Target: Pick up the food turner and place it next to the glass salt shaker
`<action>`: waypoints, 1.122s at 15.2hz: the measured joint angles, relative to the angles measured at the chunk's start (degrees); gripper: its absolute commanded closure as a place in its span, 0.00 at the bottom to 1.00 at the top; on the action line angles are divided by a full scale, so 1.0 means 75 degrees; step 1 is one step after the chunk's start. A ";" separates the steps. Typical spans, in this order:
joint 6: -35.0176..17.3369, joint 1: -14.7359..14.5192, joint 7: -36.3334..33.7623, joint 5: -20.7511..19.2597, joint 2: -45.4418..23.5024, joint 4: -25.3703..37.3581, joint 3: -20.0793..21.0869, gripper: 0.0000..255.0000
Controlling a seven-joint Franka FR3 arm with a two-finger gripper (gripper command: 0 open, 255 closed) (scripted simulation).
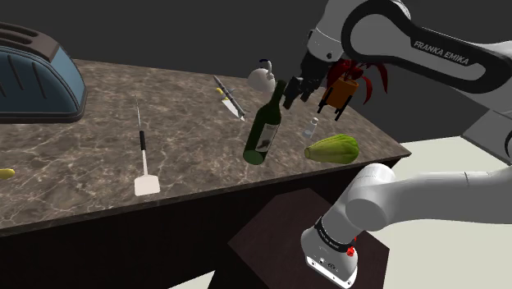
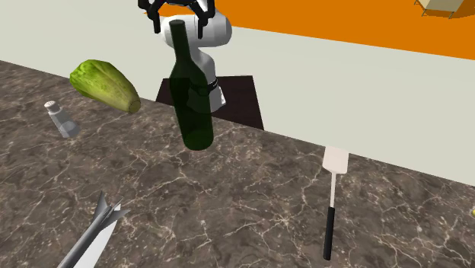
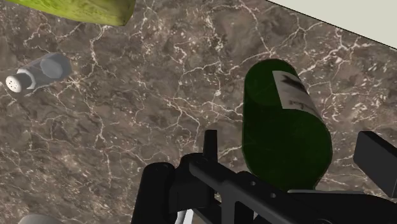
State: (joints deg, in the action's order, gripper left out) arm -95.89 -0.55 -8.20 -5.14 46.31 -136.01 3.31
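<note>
The food turner [image 1: 144, 160] lies flat on the marble counter [image 1: 82, 176], its white blade toward the front edge and its thin black handle pointing back; it also lies in the second exterior view [image 2: 332, 199]. The salt shaker [image 1: 311, 127], clear with a pale cap, stands near the lettuce, as also seen from across the counter [image 2: 61, 119] and from the wrist [image 3: 37, 71]. My gripper [image 1: 294, 89] hangs open over the neck of a green wine bottle [image 1: 265, 127], far from the turner. In the wrist view the bottle [image 3: 286, 121] lies between the parted fingers [image 3: 375, 159].
A lettuce head [image 1: 332, 149] lies by the counter's front corner beside the shaker. A knife [image 1: 230, 98], a white teapot [image 1: 262, 78] and an orange potted plant [image 1: 345, 89] sit toward the back. A blue toaster [image 1: 33, 78] stands at the shoulder view's far left.
</note>
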 measured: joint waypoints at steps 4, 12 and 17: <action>-0.0273 -0.0044 -0.0432 0.0196 -0.0306 -0.0022 0.0291 0.00; -0.1452 -0.0129 -0.2042 0.0726 -0.1777 0.0130 0.1343 0.00; -0.2182 -0.0110 -0.3078 0.0817 -0.2940 0.0497 0.1986 0.00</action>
State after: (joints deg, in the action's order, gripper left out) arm -112.25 -1.38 -31.28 0.99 24.26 -132.28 18.21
